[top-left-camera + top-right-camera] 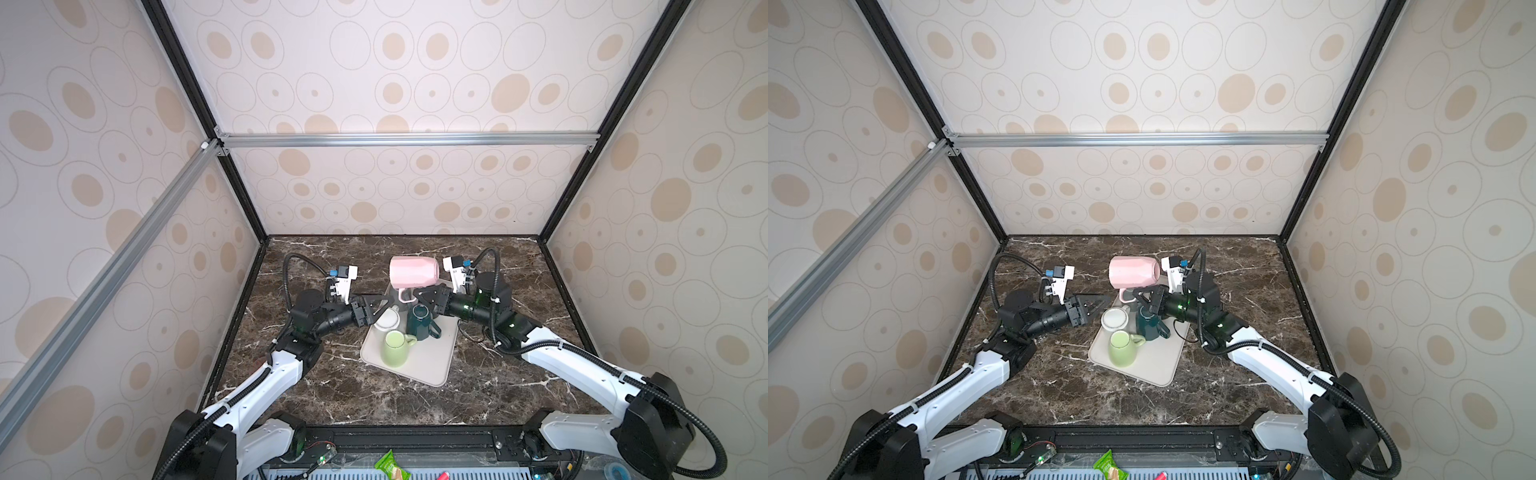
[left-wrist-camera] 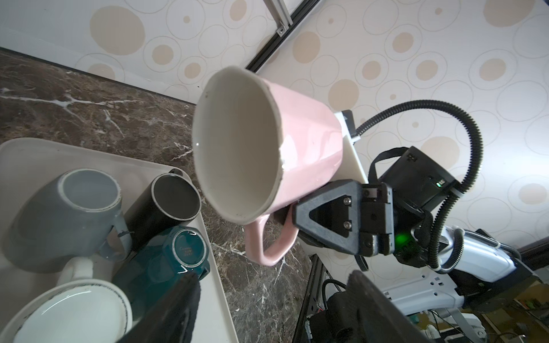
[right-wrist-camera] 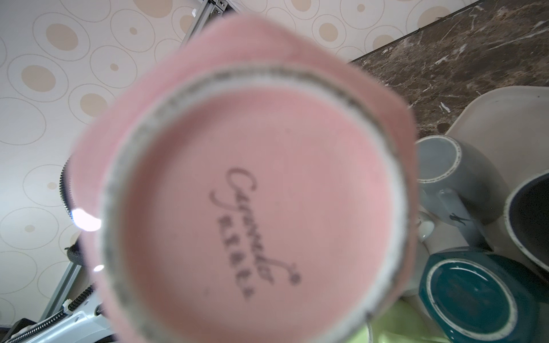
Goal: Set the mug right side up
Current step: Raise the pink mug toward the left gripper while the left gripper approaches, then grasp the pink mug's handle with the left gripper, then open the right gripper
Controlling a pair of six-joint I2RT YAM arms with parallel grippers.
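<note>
The pink mug (image 1: 413, 272) (image 1: 1133, 271) hangs in the air above the back of the tray, lying on its side. Its white inside (image 2: 237, 145) faces my left arm, its stamped base (image 3: 252, 193) fills the right wrist view, and its handle (image 2: 264, 243) points down. My right gripper (image 1: 409, 296) (image 1: 1144, 296) (image 2: 292, 215) is shut on that handle; in the right wrist view the mug hides the jaws. My left gripper (image 1: 384, 306) (image 1: 1098, 302) (image 2: 273, 276) is open and holds nothing, just left of and below the mug.
A beige tray (image 1: 424, 365) on the marble table holds a green mug (image 1: 395, 347), an upside-down dark teal mug (image 1: 419, 322), a white mug (image 1: 386, 322), a grey mug (image 2: 68, 213) and a black mug (image 2: 175, 199). Patterned walls enclose three sides.
</note>
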